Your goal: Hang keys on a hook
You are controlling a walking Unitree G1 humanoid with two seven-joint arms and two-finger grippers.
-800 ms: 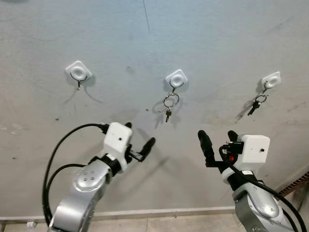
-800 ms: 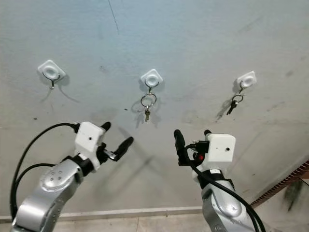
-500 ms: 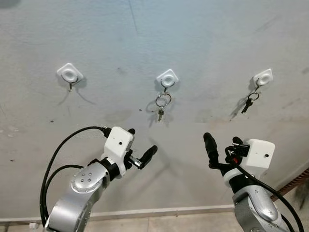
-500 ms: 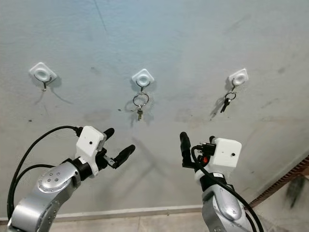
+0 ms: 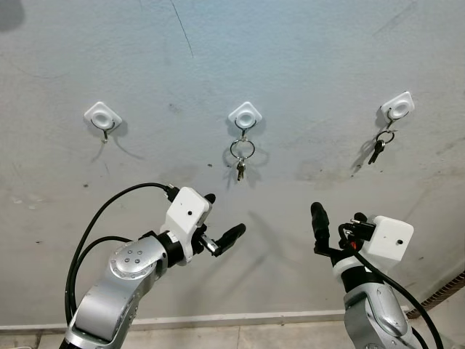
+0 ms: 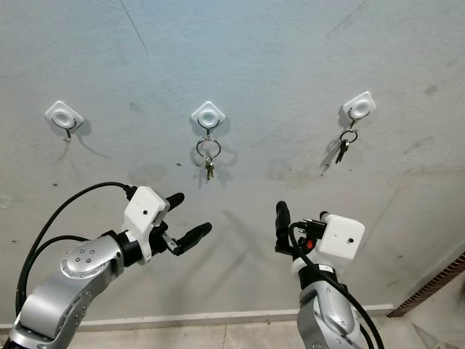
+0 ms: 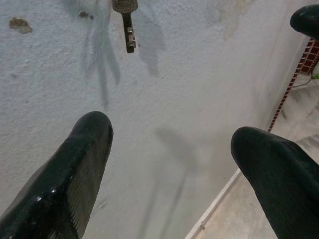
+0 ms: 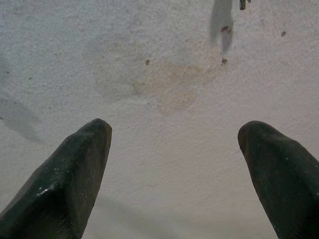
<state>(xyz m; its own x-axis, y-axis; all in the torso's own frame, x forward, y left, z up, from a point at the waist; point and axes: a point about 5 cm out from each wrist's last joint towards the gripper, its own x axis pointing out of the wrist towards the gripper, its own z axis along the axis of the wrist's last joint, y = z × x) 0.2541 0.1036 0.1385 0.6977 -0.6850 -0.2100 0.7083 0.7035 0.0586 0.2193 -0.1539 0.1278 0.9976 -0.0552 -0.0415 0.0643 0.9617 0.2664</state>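
The left gripper (image 5: 224, 219) is being held with its two black fingers spread wide and nothing between them, raised in front of the wall (image 5: 305, 58) below the middle hook (image 5: 245, 116). In the left wrist view the fingertips (image 7: 92, 127) are being shown well apart, with a single key (image 7: 127, 20) hanging against the rough plaster beyond them. The right gripper (image 5: 336, 222) is likewise being held wide and empty, pointed up at the wall below and between the middle hook and the right hook (image 5: 398, 106); in the right wrist view its fingers (image 8: 89, 144) are being framed against a stained patch of plaster (image 8: 169, 82).

Three white hook mounts are being displayed in a row on the grey wall. A ring with a small key (image 5: 242, 154) is hanging from the middle hook, above and apart from the left gripper. A second ring with a dark key (image 5: 378, 145) is hanging from the right hook, above the right gripper and well clear of it. The left hook (image 5: 102, 116) is being shown with only its metal prong. A black cable (image 5: 109, 218) is being looped from the left wrist back along the silver left arm (image 5: 120, 283), and the silver right arm (image 5: 374, 316) is rising from the lower edge. A pale skirting strip (image 5: 240, 318) is running along the foot of the wall.
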